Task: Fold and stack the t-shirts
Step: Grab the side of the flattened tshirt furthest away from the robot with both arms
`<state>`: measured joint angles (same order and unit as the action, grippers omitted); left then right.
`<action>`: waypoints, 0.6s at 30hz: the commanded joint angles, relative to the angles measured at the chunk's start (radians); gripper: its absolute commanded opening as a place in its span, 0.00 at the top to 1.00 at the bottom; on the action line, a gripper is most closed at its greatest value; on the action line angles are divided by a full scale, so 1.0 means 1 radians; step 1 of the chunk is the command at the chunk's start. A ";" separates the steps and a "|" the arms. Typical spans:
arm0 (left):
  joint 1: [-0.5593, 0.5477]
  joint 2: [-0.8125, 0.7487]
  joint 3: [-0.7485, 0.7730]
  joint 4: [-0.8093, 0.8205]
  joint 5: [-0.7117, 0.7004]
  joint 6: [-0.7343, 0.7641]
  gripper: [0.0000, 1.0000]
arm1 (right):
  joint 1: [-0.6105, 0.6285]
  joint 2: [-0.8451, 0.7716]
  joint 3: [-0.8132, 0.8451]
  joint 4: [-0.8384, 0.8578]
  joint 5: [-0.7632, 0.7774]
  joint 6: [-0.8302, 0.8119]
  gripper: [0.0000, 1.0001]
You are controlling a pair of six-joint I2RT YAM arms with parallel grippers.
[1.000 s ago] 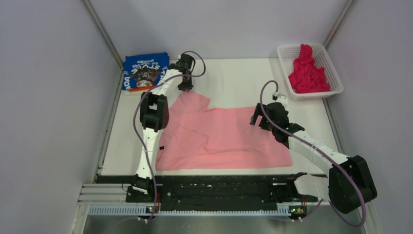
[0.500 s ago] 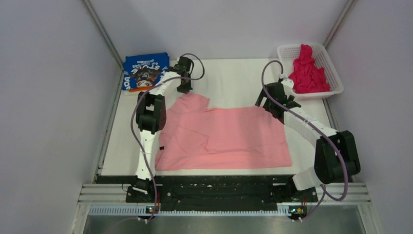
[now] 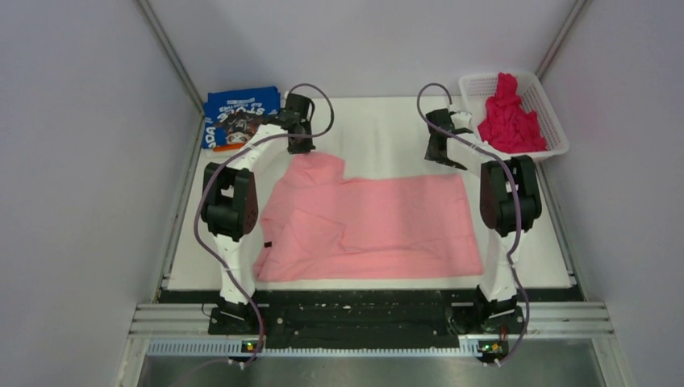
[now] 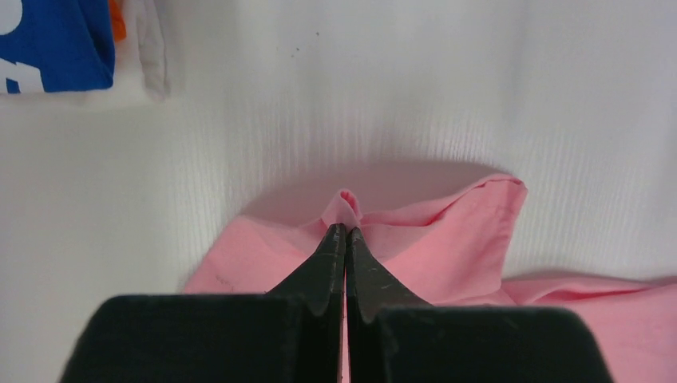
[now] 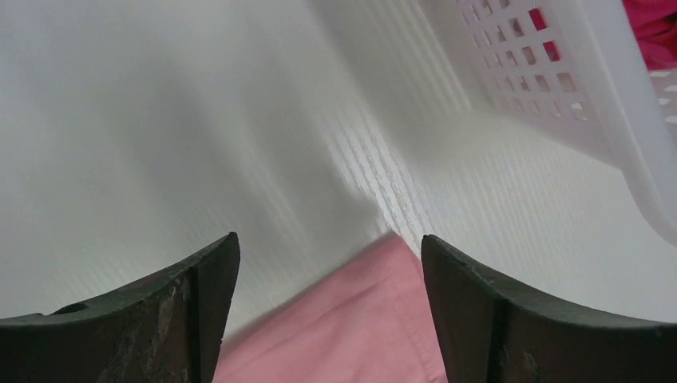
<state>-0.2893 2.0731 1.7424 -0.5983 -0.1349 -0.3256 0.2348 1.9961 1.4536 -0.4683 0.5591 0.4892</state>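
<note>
The light pink t-shirt (image 3: 379, 222) lies spread on the white table. My left gripper (image 3: 301, 147) is shut on a pinch of its far left corner, seen in the left wrist view (image 4: 346, 227) with pink cloth (image 4: 447, 231) bunched at the tips. My right gripper (image 3: 442, 157) is open above the shirt's far right corner (image 5: 359, 319), which lies flat between the fingers (image 5: 479, 295). The blue t-shirt (image 3: 238, 117) lies folded at the far left. The magenta t-shirt (image 3: 510, 121) is heaped in the basket.
The white mesh basket (image 3: 476, 89) stands at the far right corner, and its wall (image 5: 575, 80) is close to my right gripper. Grey walls enclose the table on three sides. The table's near edge meets a black rail (image 3: 363, 310).
My right arm has swung from the shirt's right edge to its far right corner near the basket. My left gripper has risen slightly with the pink corner in it.
</note>
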 commanded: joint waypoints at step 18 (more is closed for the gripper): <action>-0.046 -0.245 -0.239 0.087 0.031 -0.044 1.00 | -0.014 -0.016 -0.087 -0.082 0.058 0.033 0.38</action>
<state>-0.3275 1.9179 1.5440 -0.5640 -0.1097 -0.3496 0.2260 2.0254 1.4181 -0.5373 0.6010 0.5068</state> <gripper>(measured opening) 0.010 0.644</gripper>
